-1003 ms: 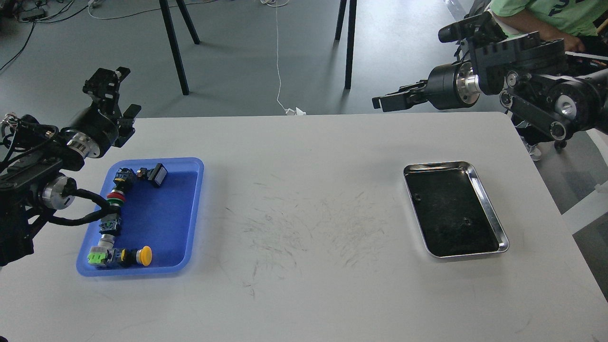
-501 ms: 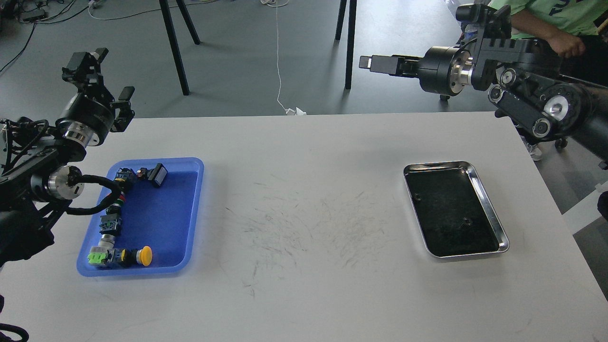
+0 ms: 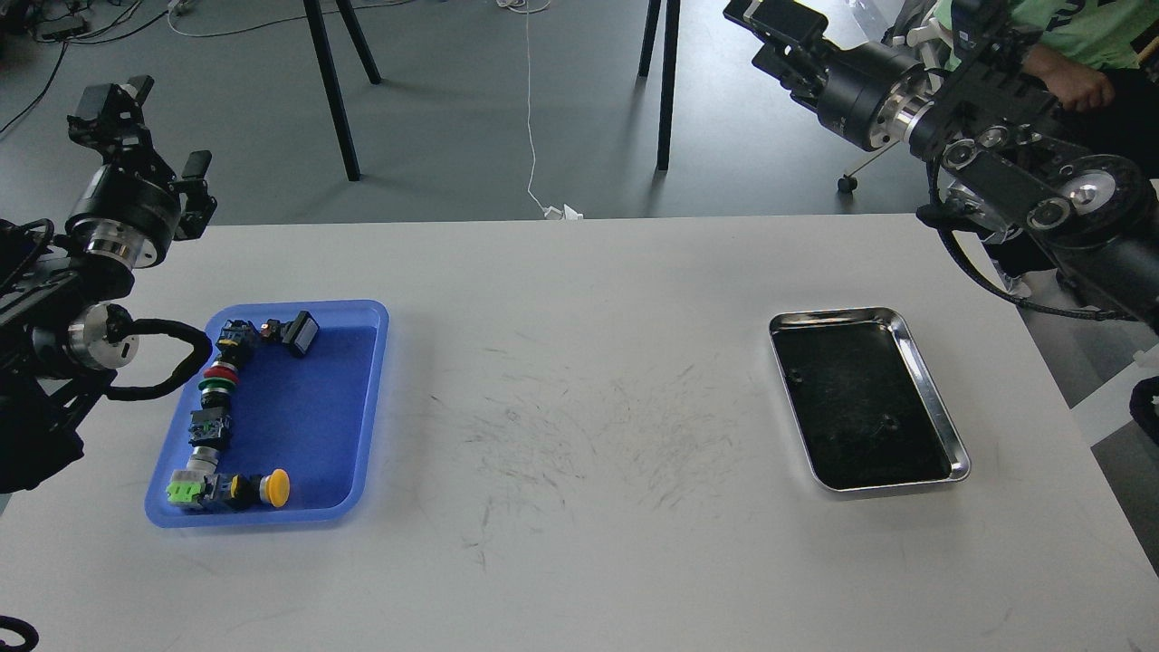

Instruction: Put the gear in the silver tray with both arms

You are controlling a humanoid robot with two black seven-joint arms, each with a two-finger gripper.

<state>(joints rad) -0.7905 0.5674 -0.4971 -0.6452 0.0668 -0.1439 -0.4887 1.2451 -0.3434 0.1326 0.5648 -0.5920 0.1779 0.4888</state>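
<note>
Head view: left pincer is hanging past the table's far-left corner, fingers apart, holding nothing; blue tray with push-button switches is lying below and nearer. Right pincer is pointing up-left, finger gap unclear, can't tell. Silver tray is sitting well below it, on the white table.

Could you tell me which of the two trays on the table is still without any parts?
The silver tray on the right; the blue tray holds all the parts.
</note>
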